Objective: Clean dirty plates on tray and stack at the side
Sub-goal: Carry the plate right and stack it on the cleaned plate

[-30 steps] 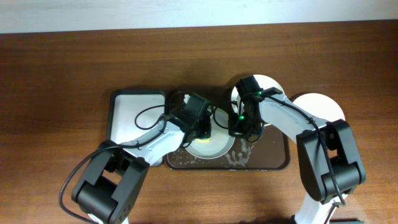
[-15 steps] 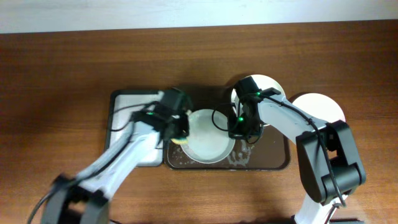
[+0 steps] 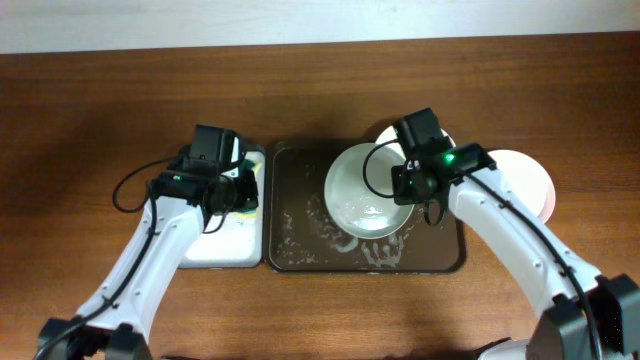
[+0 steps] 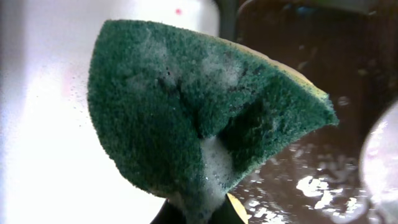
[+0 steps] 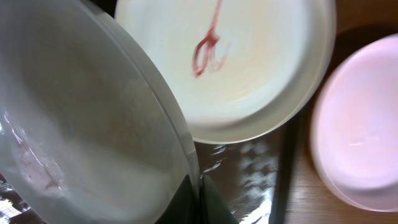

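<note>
My right gripper (image 3: 408,186) (image 5: 199,190) is shut on the rim of the pale mint green plate (image 3: 362,190) (image 5: 81,124) and holds it tilted above the dark brown tray (image 3: 300,225) (image 5: 261,168). The plate carries faint red smears and foam. A white plate (image 3: 425,132) (image 5: 261,56) with a red squiggle lies at the tray's far right corner. Another white plate (image 3: 525,180) (image 5: 367,118) rests on the table right of the tray. My left gripper (image 3: 232,192) (image 4: 199,214) is shut on a soapy green sponge (image 4: 199,106) over the white tray's right edge.
The smaller black-rimmed white tray (image 3: 205,240) (image 4: 37,124) lies directly left of the brown tray, their edges touching. Foam and wet specks cover the brown tray's floor (image 3: 385,252). Bare wooden table (image 3: 100,120) surrounds both trays.
My left arm has carried the sponge left, off the mint plate and over to the white tray. My right gripper has lifted the mint plate and shifted it right.
</note>
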Tool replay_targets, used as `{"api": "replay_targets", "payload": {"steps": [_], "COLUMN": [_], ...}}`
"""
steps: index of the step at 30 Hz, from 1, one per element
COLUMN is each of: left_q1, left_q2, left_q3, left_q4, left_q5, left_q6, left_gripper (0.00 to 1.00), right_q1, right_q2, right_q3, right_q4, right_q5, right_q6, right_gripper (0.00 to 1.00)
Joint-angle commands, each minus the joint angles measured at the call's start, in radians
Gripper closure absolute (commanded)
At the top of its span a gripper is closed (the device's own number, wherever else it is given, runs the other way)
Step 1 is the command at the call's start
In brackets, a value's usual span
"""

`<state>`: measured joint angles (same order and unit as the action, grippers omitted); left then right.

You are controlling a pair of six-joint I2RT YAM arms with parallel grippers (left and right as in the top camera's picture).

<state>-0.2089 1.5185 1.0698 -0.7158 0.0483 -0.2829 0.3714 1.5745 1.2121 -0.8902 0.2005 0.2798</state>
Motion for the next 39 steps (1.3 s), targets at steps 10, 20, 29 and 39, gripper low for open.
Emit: {"api": "replay_targets", "payload": {"steps": [10, 20, 29, 39], "left_q1": [0.022, 0.022, 0.022, 0.022], "left_q2": [0.201, 0.228, 0.228, 0.228], "left_q3": [0.006, 0.006, 0.006, 0.006], "left_q4": [0.005, 0.005, 0.004, 0.003], "left_q5": [-0.048, -0.068, -0.067, -0.067], "left_q6": [0.090, 0.086, 0.086, 0.086], "left_gripper": [1.00, 1.00, 1.00, 1.00], "right_q1": [0.325, 0.439, 0.440, 0.199], "right_q2": [-0.049, -0.049, -0.049, -0.049], "right_q3": [0.019, 0.019, 0.019, 0.019], "right_q4": [0.016, 0.042, 0.072, 0.079], "right_q5": [0.679, 0.951, 0.949, 0.452], "right_q6": [-0.040, -0.040, -0.036, 0.105], "right_gripper": [0.96, 0.96, 0.96, 0.96]}}
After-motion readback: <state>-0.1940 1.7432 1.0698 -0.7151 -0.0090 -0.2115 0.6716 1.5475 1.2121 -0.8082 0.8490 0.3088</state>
